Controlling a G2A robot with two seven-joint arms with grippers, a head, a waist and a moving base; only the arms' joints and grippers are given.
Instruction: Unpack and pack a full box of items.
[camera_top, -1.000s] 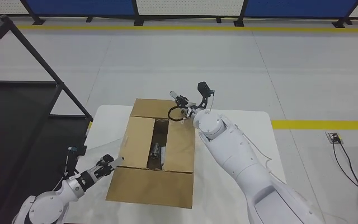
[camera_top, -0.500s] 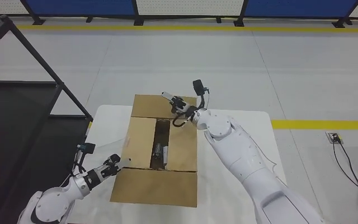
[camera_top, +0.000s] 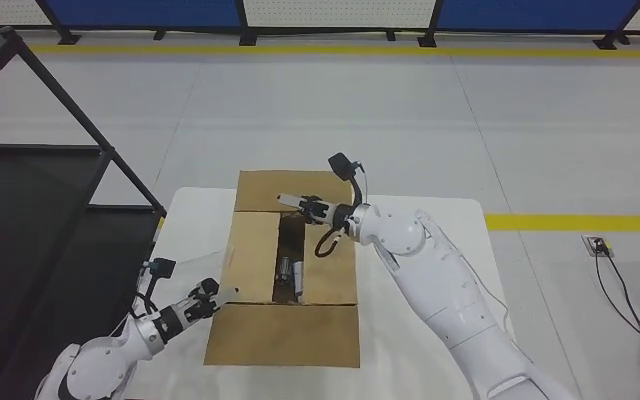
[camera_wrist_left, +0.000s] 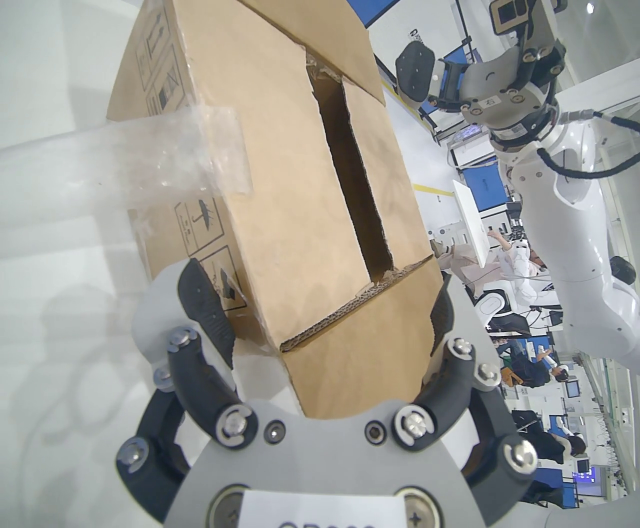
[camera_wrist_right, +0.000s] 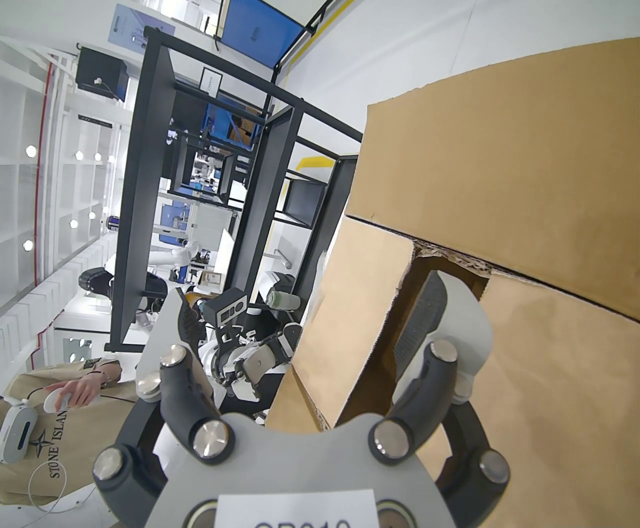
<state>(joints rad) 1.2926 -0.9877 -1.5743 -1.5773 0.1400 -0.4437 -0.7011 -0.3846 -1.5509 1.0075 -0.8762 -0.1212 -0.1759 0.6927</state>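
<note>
We see the cardboard box (camera_top: 250, 260) in the lower centre of the top view, standing on a white table (camera_top: 440, 250). Its 2 long flaps leave a dark slot down the middle, where packed items (camera_top: 289, 272) show, too small to name.

The left gripper (camera_top: 225, 294) sits at the lower left, by the box's near left corner. In its wrist view its fingers (camera_wrist_left: 205, 310) stand apart with that corner between them, and we cannot tell whether they touch it. A strip of clear tape (camera_wrist_left: 170, 150) sticks out from the box's side.

The right gripper (camera_top: 290, 202) is at the slot's upper end, spread wide, with 1 finger (camera_wrist_right: 430, 310) over the opening.

Around the table lies grey floor (camera_top: 400, 110) with a yellow line (camera_top: 560, 221) at right. Blue panels (camera_top: 140, 12) run along the top edge, and a black frame (camera_top: 60, 140) stands at left.
</note>
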